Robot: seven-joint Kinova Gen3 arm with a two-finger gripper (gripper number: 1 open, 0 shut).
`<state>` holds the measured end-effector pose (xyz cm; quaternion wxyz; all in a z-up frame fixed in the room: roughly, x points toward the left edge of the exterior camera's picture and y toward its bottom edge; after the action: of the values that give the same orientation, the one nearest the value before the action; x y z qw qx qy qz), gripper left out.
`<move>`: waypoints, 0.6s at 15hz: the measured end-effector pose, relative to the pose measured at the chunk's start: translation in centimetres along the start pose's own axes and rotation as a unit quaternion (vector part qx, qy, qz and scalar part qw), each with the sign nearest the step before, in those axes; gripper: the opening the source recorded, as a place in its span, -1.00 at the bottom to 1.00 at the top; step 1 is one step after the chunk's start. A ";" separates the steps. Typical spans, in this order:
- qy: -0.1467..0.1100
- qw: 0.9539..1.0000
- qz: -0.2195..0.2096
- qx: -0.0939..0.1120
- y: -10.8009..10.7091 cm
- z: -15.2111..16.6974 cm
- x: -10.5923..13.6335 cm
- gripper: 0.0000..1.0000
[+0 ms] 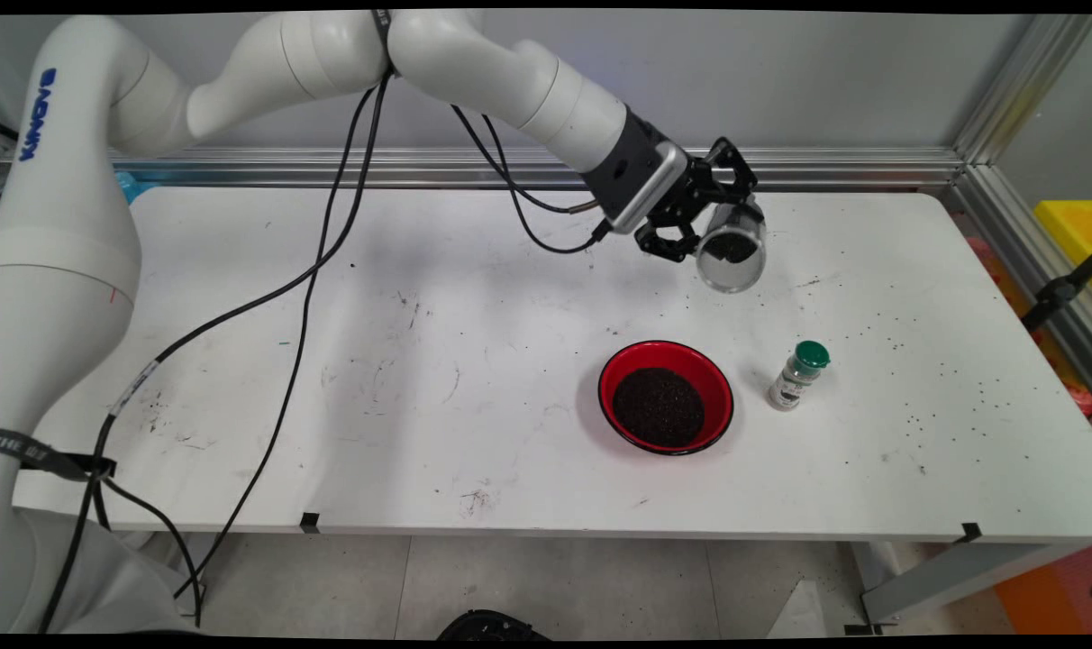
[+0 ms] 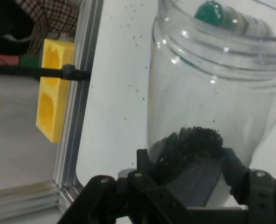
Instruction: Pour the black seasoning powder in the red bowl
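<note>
Gripper point(image 1: 704, 212) clamped on a clear jar point(image 1: 732, 254), held tilted in the air above the far right part of the white table point(image 1: 330, 379).

The two black fingers point(image 2: 149, 161) close on the jar's base end, one on each side, and the jar's open mouth points away from the hand, toward the near side; a small heap of dark grains point(image 2: 194, 140) lies inside the jar against its lower wall, close to the fingers. Nearer on the table, below and slightly left of the jar, stands a red bowl point(image 1: 666, 397) filled with the same dark grains. Just right of the bowl, apart from it, stands a small shaker bottle point(image 1: 798, 374) with a green cap. Loose dark specks point(image 1: 942, 379) lie scattered over the table's right side. Black cables point(image 1: 330, 225) hang from the arm to the left.
</note>
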<state>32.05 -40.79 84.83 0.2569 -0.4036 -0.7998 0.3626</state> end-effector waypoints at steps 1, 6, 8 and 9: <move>-0.001 1.000 0.010 -0.001 0.1 0.1 0.1 -1.00; -0.007 0.996 0.085 -0.008 0.4 0.7 0.4 -1.00; -0.010 0.993 0.113 -0.012 0.6 0.9 0.5 -1.00; -0.011 0.992 0.126 -0.013 0.7 1.0 0.6 -1.00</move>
<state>31.37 -40.39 83.74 0.1948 -0.5008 -0.7498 0.3860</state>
